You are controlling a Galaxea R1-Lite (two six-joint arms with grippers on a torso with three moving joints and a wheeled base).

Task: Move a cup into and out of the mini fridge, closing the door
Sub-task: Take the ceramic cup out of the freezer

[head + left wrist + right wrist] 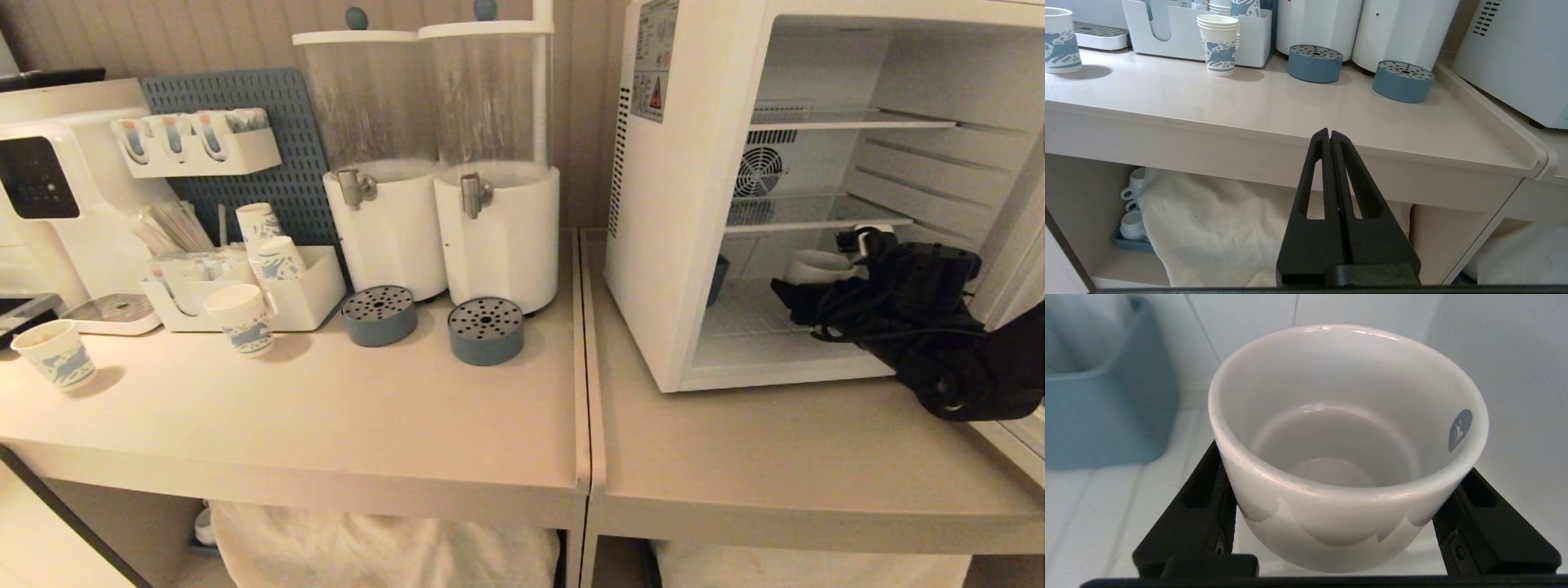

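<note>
Looking first at the head view, the mini fridge (686, 245) stands on the right part of the counter (326, 425) with its front open; of the door (1016, 237) only a pale strip shows at the right edge of this view. The right arm reaches into the lowest compartment, and the right pincer (849, 269) is at the cup (816, 265), which is inside the fridge, under the lower clear shelf (808, 214). Whether the cup rests on the fridge floor or is lifted a little, I cannot tell from here. In the left wrist view, the left pincer (1329, 136) is fully closed and holds nothing; it hangs in front of the counter edge, well apart from the fridge, so this arm seems parked. In the right wrist view, the cup (1347, 445) sits between the two black fingers (1208, 510) of the right pincer, which stand wide and lie against its sides; it looks like a grip on the cup, though it could also be the moment of release. A blue container (1102, 412) stands beside it inside the fridge. My judgement is that the cup is already in the fridge, so the "into" part is nearly done or done. What is left, as far as I see: to free the cup or bring it out again, to draw the arm back, and to close the door, which is not yet shut.
</note>
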